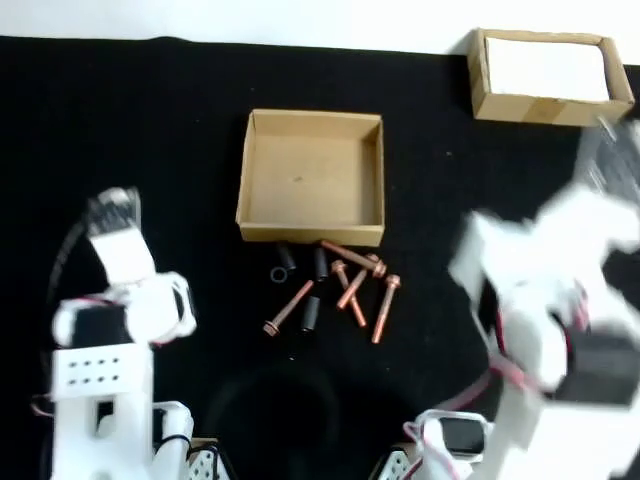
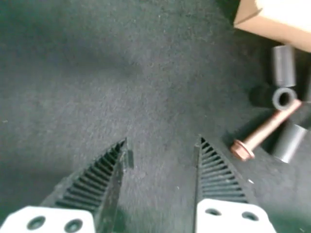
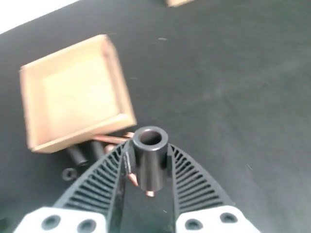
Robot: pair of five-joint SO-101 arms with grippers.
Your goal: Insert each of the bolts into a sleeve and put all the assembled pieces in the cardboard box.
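Several copper bolts [image 1: 350, 285] and black sleeves [image 1: 310, 312] lie loose on the black cloth just in front of the open cardboard box [image 1: 311, 176]. My left gripper [image 2: 163, 145] hangs open over bare cloth, with nothing between its fingers. Off to its side lie a bolt [image 2: 265, 130] and some sleeves [image 2: 283, 65], next to a corner of the box [image 2: 277, 17]. My right gripper [image 3: 148, 151] is shut on an upright black sleeve [image 3: 149, 162], held above the cloth near the box [image 3: 73, 92] and the pile. The right arm [image 1: 540, 290] looks blurred.
A second, smaller cardboard box [image 1: 548, 75] with a white inside stands at the far right of the table. The left arm [image 1: 120, 290] stands at the front left. Open black cloth lies to the left of the middle box and between the arms.
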